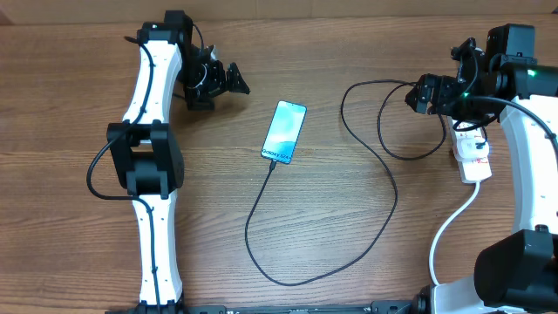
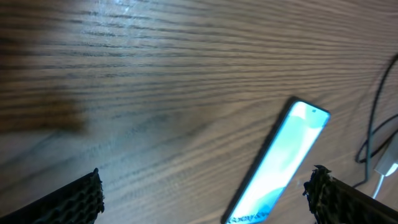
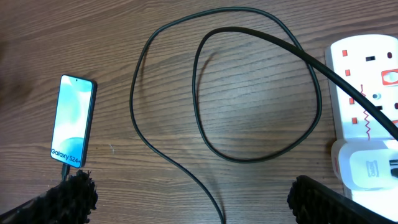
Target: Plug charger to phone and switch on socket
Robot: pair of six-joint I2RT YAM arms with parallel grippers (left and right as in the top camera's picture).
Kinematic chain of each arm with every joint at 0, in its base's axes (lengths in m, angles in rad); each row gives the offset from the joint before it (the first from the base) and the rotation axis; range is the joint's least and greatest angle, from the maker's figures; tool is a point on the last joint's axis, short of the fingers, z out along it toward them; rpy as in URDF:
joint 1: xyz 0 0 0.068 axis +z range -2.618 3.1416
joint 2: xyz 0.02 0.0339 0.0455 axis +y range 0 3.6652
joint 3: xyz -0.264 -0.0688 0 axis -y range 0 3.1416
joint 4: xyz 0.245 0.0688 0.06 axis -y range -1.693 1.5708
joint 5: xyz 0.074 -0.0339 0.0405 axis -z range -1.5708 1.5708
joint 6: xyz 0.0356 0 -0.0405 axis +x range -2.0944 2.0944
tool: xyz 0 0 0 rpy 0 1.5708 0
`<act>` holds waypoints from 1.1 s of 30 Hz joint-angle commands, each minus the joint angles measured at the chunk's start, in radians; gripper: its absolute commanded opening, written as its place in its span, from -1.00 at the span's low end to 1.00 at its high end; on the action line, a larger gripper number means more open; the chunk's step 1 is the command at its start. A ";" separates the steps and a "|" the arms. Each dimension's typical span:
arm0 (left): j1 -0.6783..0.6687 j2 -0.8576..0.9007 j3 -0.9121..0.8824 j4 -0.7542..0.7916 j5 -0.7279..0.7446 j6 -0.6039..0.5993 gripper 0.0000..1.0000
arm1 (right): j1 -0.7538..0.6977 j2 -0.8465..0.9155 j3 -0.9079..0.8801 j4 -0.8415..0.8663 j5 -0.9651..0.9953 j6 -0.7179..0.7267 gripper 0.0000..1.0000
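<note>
The phone (image 1: 284, 132) lies screen-up, the charger (image 3: 131, 93) meeting its near short edge (cable looping off rightward). Well right of the phone sits the socket (image 1: 475, 161). The left gripper (image 1: 234, 80) hovers up-left of the phone and the right gripper (image 1: 417, 94) to its right, both jaws spread wide and empty.

Socket (image 1: 475, 161) partly beneath right arm (image 1: 475, 87)

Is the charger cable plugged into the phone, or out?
Plugged in, it seems: the charger cable ends at the phone, at its short edge by the text, no gap visible.
</note>
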State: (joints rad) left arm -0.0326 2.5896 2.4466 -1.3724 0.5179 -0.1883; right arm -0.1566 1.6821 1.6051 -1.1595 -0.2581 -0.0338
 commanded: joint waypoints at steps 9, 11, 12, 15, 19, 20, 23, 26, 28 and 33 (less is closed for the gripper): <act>-0.041 -0.451 0.026 0.000 -0.005 0.001 1.00 | -0.002 -0.018 0.024 0.006 -0.006 -0.009 1.00; -0.057 -0.501 0.026 0.000 -0.005 0.001 0.99 | -0.002 -0.018 0.024 0.006 -0.006 -0.008 1.00; -0.067 -0.524 0.026 0.000 -0.005 0.001 0.99 | -0.002 -0.018 0.024 0.006 -0.005 -0.009 1.00; -0.102 -0.589 0.026 0.000 -0.005 0.001 0.99 | -0.002 -0.018 0.024 0.006 -0.006 -0.009 0.99; -0.178 -0.677 0.026 0.000 -0.005 0.001 0.99 | -0.002 -0.018 0.024 0.006 -0.006 -0.009 1.00; -0.195 -0.695 0.026 0.016 -0.068 0.022 0.99 | -0.002 -0.018 0.024 0.006 -0.006 -0.008 1.00; -0.241 -0.743 0.026 0.011 -0.307 0.033 0.99 | -0.002 -0.018 0.024 0.006 -0.006 -0.008 1.00; -0.285 -0.778 0.026 -0.053 -0.430 0.033 1.00 | -0.002 -0.018 0.024 0.006 -0.006 -0.008 1.00; -0.310 -0.791 0.026 -0.074 -0.477 0.033 1.00 | -0.002 -0.018 0.024 0.006 -0.006 -0.008 1.00; -0.341 -0.785 0.021 -0.084 -0.491 0.033 0.99 | -0.002 -0.018 0.024 0.006 -0.006 -0.008 1.00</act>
State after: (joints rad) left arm -0.3611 1.8057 2.4561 -1.4525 0.0975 -0.1764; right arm -0.1566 1.6821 1.6047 -1.1599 -0.2584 -0.0338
